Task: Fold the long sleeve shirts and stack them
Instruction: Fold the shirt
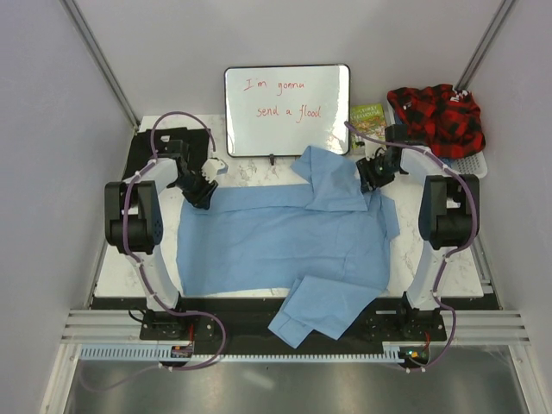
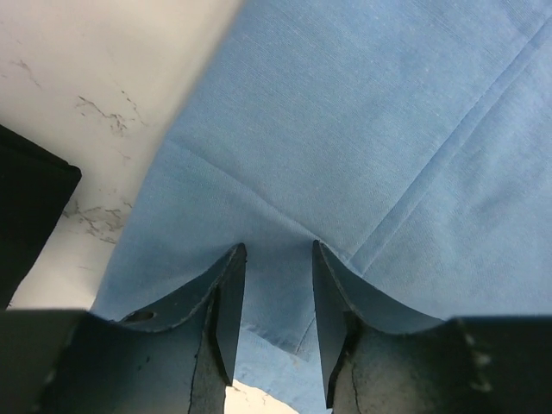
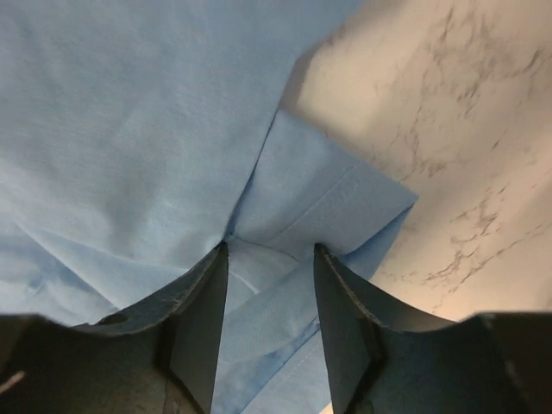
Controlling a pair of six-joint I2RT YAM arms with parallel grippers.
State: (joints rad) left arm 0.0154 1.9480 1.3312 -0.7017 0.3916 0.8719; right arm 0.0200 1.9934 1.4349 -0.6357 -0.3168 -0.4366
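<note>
**Both jaws on the shirt's far edge, one at each end**

We see the blue shirt (image 1: 285,241) spread flat on the bench (image 1: 259,166), just below the whiteboard (image 1: 287,109), with its long axis running left to right across the top view; one sleeve lies folded over at upper right, and the other hangs off the bench at the bottom. The left arm (image 1: 134,216) has its jaws at the shirt's upper-left corner, and the right arm (image 1: 448,211) has its jaws at the upper-right; each arm is nearer its own end. In both wrist views the cloth's edge runs into the gap and creases meet at the tips; but both jaws are opening, not clamped on the shirt. The right arm is moving faster than the left.
</note>
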